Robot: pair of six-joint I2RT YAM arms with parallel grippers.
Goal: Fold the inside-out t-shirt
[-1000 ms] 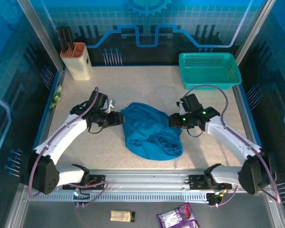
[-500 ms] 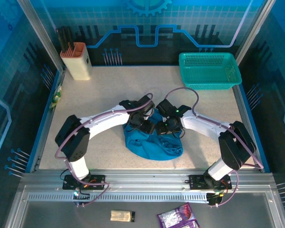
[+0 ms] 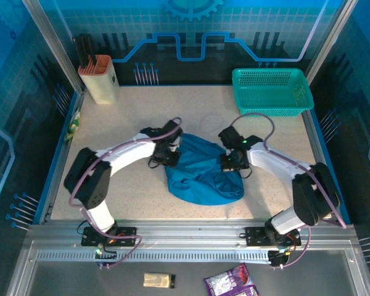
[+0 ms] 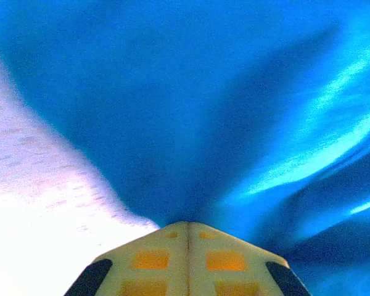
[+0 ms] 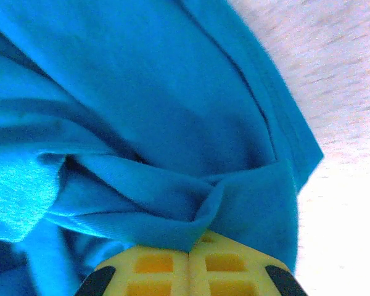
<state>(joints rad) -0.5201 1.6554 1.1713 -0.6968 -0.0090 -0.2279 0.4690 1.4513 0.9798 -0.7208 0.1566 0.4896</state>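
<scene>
Okay, we read this as the grab-and-spread step, with no fold made yet. The t-shirt lies mid-table as a crumpled teal-blue heap between the two arms, well apart from the mesh basket at the far right.

The left gripper is at the heap's far-left edge. Its jaws are pressed together, and in the left wrist view cloth fans out taut from the tips, so we call it a pinch on the shirt. The right gripper is at the far-right edge, jaws likewise closed, with a hemmed fold bunched right over the tips.

Next, we judge, the arms should lift and draw apart evenly to open the cloth flat; uneven pull could slip a pinch.

The shirt is plain and soft, with deep creases and no flat outline. We can't pick out the sleeves or collar.
</scene>
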